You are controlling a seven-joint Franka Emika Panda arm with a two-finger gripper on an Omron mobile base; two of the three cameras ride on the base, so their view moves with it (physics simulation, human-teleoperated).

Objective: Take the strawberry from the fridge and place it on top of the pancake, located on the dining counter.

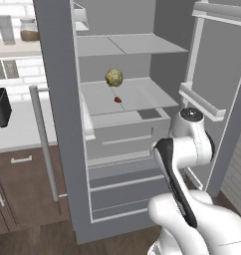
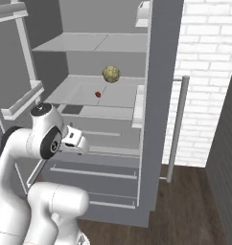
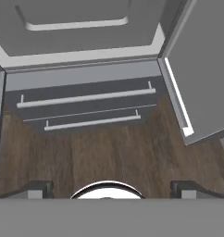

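The fridge point(image 1: 58, 99) stands with both doors swung open. On its middle pale shelf lies the strawberry point(image 1: 117, 99), tiny and red, also seen at mid-shelf from the right, strawberry point(image 2: 98, 94). My gripper point(image 3: 113, 187) hangs low in front of the fridge and points down at the bottom drawers point(image 3: 86, 99) and the wooden floor. Its fingertips point(image 3: 37, 187) stand wide apart, open, with nothing between them. My hand point(image 2: 74, 138) is well below and in front of the strawberry's shelf. The pancake and the dining counter are out of view.
A lumpy yellowish-green ball point(image 1: 114, 77) sits on the same shelf behind the strawberry. Open doors with bins flank the arm on both sides point(image 1: 212, 99) point(image 2: 161, 95). A black appliance point(image 1: 0, 107) sits on the wall counter at left. A brick wall point(image 2: 209, 72) is at right.
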